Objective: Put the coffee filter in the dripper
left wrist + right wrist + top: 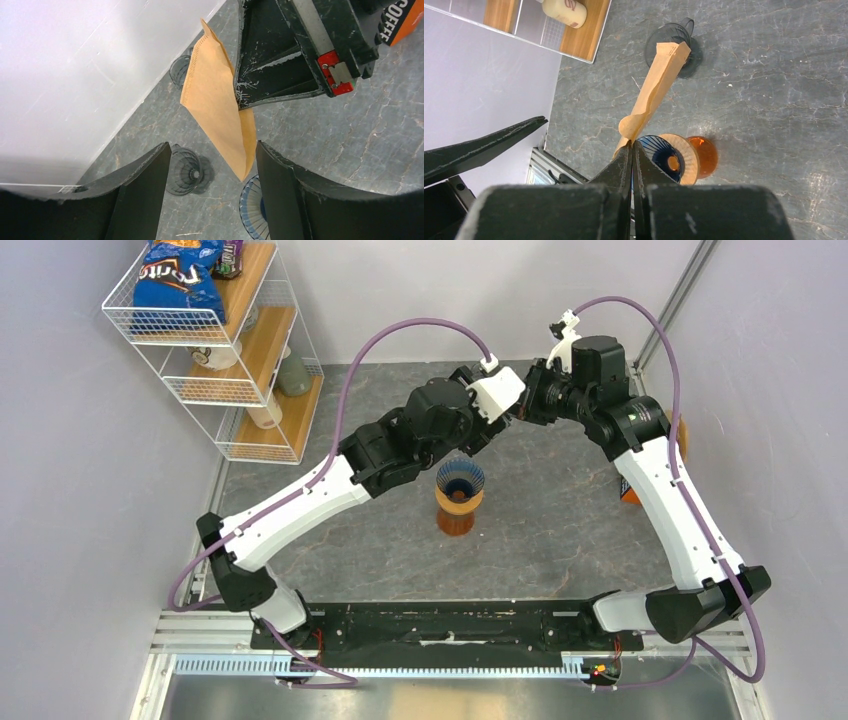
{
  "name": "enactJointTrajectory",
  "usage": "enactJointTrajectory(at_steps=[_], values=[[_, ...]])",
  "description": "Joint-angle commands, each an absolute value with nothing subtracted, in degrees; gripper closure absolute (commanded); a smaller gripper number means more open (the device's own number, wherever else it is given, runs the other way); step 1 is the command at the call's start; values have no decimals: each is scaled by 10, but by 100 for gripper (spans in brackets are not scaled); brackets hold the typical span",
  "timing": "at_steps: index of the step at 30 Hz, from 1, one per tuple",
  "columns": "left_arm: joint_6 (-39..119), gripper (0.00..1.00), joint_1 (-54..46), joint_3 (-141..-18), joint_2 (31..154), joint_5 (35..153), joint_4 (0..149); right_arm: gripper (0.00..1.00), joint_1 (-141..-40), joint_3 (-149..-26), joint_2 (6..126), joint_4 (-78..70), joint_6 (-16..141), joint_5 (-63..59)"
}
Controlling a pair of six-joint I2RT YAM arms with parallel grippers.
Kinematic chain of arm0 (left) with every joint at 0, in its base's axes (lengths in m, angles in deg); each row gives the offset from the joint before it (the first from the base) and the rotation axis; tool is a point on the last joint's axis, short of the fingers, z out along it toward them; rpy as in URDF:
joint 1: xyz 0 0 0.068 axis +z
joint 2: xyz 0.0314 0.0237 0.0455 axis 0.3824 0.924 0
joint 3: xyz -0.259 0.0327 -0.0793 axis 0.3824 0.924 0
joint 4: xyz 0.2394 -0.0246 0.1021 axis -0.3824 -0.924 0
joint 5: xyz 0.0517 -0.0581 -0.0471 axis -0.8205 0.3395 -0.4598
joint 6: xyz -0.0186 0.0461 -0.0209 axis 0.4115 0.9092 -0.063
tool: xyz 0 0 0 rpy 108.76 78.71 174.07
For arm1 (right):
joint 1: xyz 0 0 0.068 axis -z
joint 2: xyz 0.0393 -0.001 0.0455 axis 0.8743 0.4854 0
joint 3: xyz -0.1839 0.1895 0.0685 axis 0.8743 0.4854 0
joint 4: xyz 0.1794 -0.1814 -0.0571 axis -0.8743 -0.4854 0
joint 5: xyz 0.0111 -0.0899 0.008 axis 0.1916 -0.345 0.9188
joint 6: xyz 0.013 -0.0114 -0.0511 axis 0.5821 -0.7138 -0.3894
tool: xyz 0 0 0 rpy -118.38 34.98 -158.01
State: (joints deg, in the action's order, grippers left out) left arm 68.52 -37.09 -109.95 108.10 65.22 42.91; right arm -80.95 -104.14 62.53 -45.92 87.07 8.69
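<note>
A flat brown paper coffee filter (215, 105) hangs in the air, pinched at one edge by my right gripper (631, 145), which is shut on it. In the right wrist view the filter (656, 87) sticks out beyond the fingertips. The blue ribbed dripper (460, 478) stands on a wooden collar over an orange glass base (456, 518) at the table's middle, and it shows below the filter's tip (252, 210). My left gripper (212, 165) is open, with the filter's lower tip hanging just inside its right finger (282, 195), touching nothing.
Two grey glass cups stand on the table near the back wall. A wire shelf (215, 350) with a chips bag stands at the back left. An orange coffee package (630, 490) sits at the right.
</note>
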Motion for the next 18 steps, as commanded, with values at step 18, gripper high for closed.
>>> enactJointTrajectory(at_steps=[18], values=[[765,41,-381,-1084,1101,542,501,100,-820,-1043,607,-433,915,93]])
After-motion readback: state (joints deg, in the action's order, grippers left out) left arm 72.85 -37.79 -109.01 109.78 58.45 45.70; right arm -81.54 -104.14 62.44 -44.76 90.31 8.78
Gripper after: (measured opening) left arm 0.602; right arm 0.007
